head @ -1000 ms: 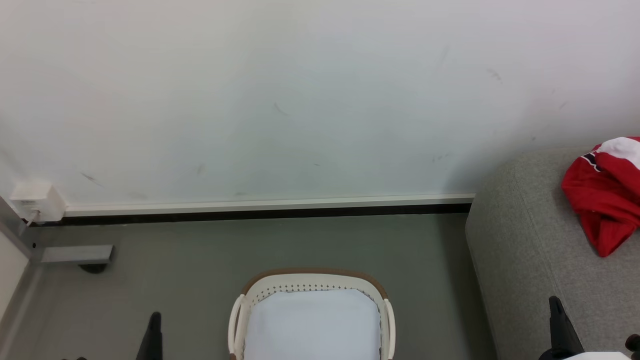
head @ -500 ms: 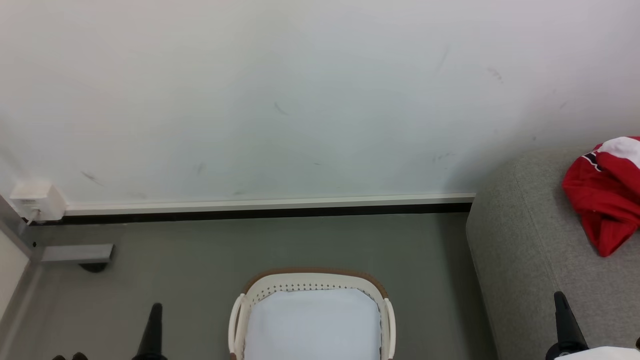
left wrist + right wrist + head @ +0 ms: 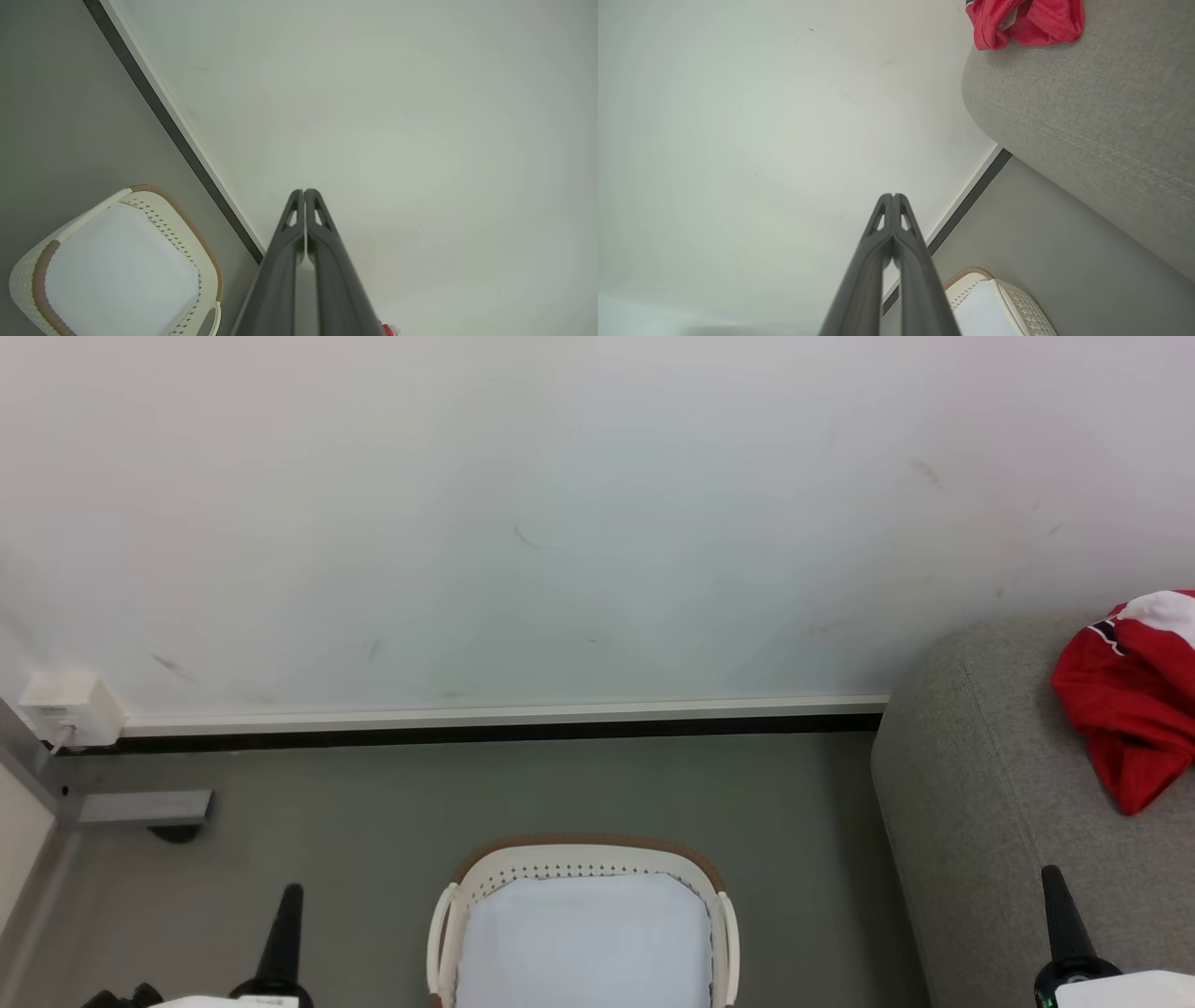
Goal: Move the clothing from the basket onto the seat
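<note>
Lying crumpled on the light-grey sofa (image 3: 980,821), the red jersey (image 3: 1125,700) is well apart from the laundry basket (image 3: 583,846); left gripper (image 3: 304,192) and right gripper (image 3: 893,196) are both closed, empty.

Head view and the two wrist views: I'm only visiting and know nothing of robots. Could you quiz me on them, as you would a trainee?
1. True or false: the red jersey lies inside the basket.
2. What shows inside the basket? A) a white cloth lining B) a pair of shoes C) a blue towel
3. Fill in the gap: the left end effector and the right end effector are both ___, with nothing held.

Key
1. False: it lies crumpled on the grey sofa.
2. A
3. shut
</note>
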Robot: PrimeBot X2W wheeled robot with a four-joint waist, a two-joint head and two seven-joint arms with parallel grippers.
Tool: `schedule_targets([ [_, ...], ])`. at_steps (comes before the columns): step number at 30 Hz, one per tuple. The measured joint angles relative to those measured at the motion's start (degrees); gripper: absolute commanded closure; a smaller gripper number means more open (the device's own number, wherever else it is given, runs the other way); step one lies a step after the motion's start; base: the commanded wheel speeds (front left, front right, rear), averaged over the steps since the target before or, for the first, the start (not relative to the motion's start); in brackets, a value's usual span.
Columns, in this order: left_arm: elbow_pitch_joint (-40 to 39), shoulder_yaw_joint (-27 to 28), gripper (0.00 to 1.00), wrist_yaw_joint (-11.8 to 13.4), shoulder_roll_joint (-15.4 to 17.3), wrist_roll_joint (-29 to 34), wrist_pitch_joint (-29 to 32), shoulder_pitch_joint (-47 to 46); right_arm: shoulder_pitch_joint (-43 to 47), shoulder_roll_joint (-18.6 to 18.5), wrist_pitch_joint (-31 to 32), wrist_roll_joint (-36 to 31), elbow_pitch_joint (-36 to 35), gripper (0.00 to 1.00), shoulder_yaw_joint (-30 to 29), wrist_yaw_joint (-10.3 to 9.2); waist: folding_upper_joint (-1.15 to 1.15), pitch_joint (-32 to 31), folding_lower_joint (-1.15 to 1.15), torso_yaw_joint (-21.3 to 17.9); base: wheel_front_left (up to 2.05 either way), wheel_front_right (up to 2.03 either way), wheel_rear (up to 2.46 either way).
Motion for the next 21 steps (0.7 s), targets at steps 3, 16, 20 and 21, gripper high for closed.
schedule_targets([
  [3,-0.10,0.04,1.00,0.00,0.02,-1.25,0.44,-0.29,-0.04,-0.02,0.44,1.62,-0.30,1.00,-0.15,0.00,0.00,0.02,0.00,0.01,0.00,0.00,0.00],
  [16,-0.40,0.24,1.00,-0.01,0.10,-7.70,2.13,-1.21,-0.25,-0.10,2.14,8.36,-1.18,1.00,-0.85,0.00,0.00,0.13,0.00,0.07,0.00,0.00,0.00],
  [20,-0.45,0.25,1.00,-0.01,0.12,-10.00,2.58,-1.57,-0.46,-0.11,2.57,10.51,-1.48,1.00,-1.03,0.00,0.00,0.16,0.00,0.09,0.00,0.00,0.00],
  [21,-0.46,0.27,1.00,-0.02,0.12,-10.36,2.68,-1.72,-0.52,-0.12,2.76,10.87,-1.57,1.00,-1.08,0.00,0.00,0.17,0.00,0.09,0.00,0.00,0.00],
])
